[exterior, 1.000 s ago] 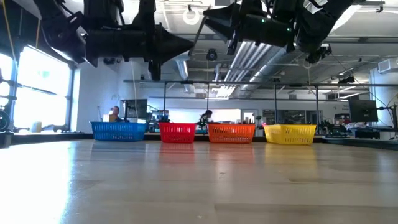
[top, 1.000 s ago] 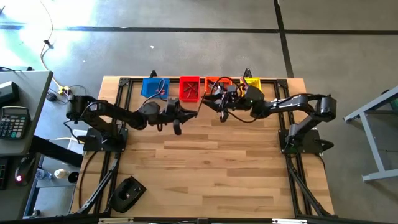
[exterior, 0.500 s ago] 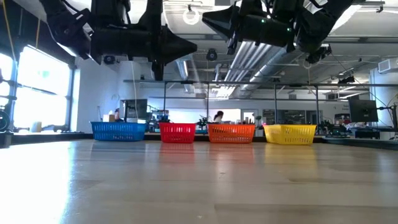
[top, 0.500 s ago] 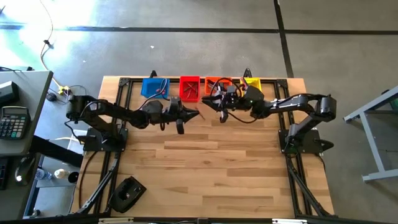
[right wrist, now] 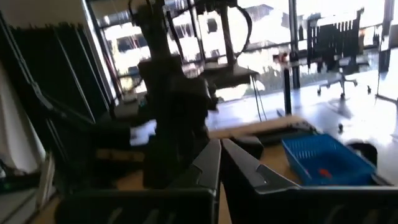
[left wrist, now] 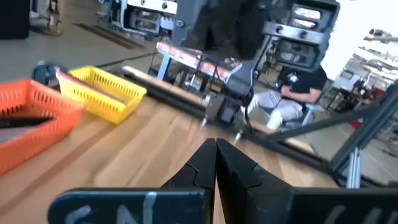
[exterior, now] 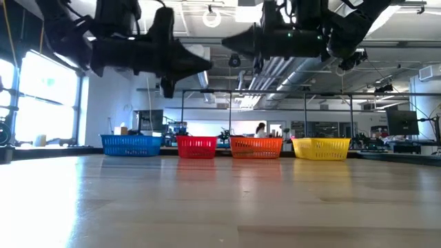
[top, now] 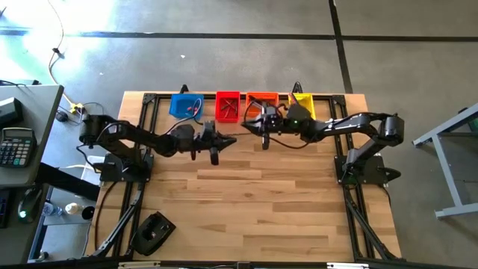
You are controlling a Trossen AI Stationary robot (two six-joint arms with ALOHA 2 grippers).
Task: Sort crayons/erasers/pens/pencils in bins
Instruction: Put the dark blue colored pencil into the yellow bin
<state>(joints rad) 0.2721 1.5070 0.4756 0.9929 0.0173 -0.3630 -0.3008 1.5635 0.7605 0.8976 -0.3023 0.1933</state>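
High view: the four bins stand in one row along the far edge of the wooden table [top: 246,194], in this order from left to right: blue bin [top: 186,105], red bin [top: 228,105], orange bin [top: 261,101], yellow bin [top: 303,100]. Thin sticks lie inside the red bin. In the blue bin a small red item shows, too small here to identify. The orange bin is partly covered by the right arm.

In the low view the same row stands at the far end of the table, each bin upright and apart from its neighbour.

In the right wrist view, a small pink-red eraser [right wrist: 321,172] lies on the floor of the blue bin.

The left gripper [top: 233,139] hangs above the table just in front of the red bin, pointing toward the right arm. In the left wrist view its fingers [left wrist: 202,165] are pressed together with nothing between them.

The right gripper [top: 246,128] hangs in front of the gap between the red and orange bins, pointing toward the left arm. Its tip is near the left gripper's tip but apart from it. In the right wrist view its fingers [right wrist: 208,163] are closed on nothing.

Both grippers are raised well clear of the table surface in the low view.

Beyond the table, a seated person in dark clothing [left wrist: 292,93] shows in the left wrist view.
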